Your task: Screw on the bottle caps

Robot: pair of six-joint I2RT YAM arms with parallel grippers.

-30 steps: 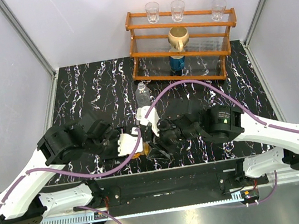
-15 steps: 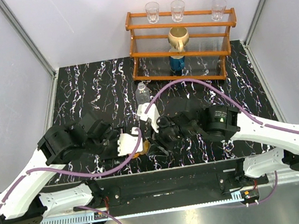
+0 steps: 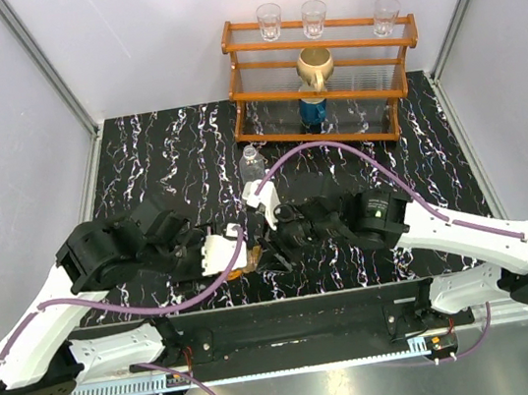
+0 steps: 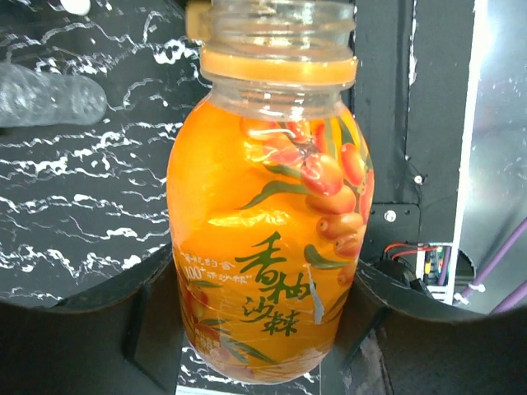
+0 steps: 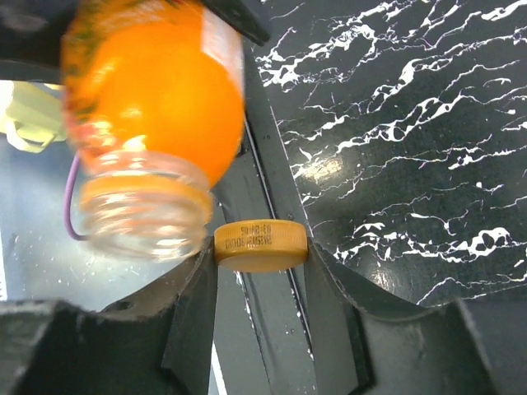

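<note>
"香柚沙棘" printed on orange bottle (image 4: 265,247)

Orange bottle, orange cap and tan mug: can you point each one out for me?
orange bottle (image 4: 263,247), left wrist view, on the printed label of its body.
orange cap (image 5: 260,244), right wrist view, on its side wall.
tan mug (image 3: 315,70), top external view, on its outer wall.

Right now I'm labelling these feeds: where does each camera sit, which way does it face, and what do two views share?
Top external: above and behind the arms, looking down on the table and clear bottle; both arms show, left gripper and right gripper meeting by the near edge.
Left wrist: on the left arm, looking along its fingers at the uncapped orange bottle between them.
Right wrist: on the right arm, looking past its fingers at the orange cap they pinch.
Shared: both wrist views show the orange bottle.
</note>
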